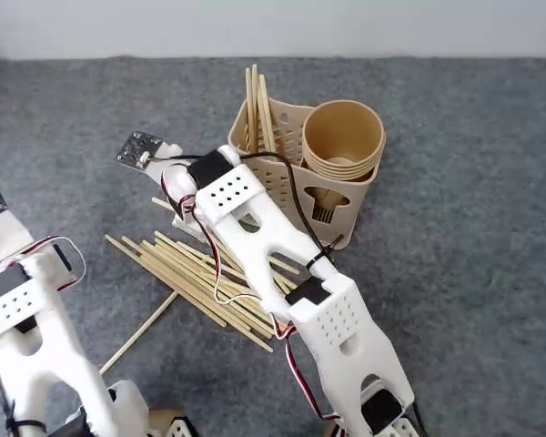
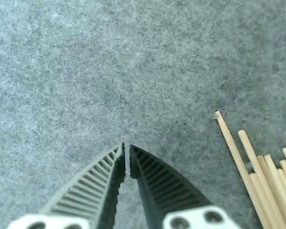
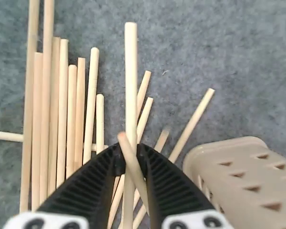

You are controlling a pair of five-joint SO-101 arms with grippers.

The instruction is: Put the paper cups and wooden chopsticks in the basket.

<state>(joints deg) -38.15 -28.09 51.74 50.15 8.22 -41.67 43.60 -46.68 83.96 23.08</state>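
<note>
Plainly, the right wrist view catches the right gripper (image 3: 128, 160) pinching two chopsticks (image 3: 126, 147); the left gripper (image 2: 127, 152) is closed, empty. From above: paper cups (image 1: 344, 137) in the basket (image 1: 341, 214) upper centre, loose chopsticks (image 1: 187, 273) centre-left

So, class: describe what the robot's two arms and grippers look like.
The left arm and right arm are white shells with grids of small holes, black motors and red, black and white cables. The left gripper has grey ribbed, tapering fingers; the right gripper, black ones.
</note>
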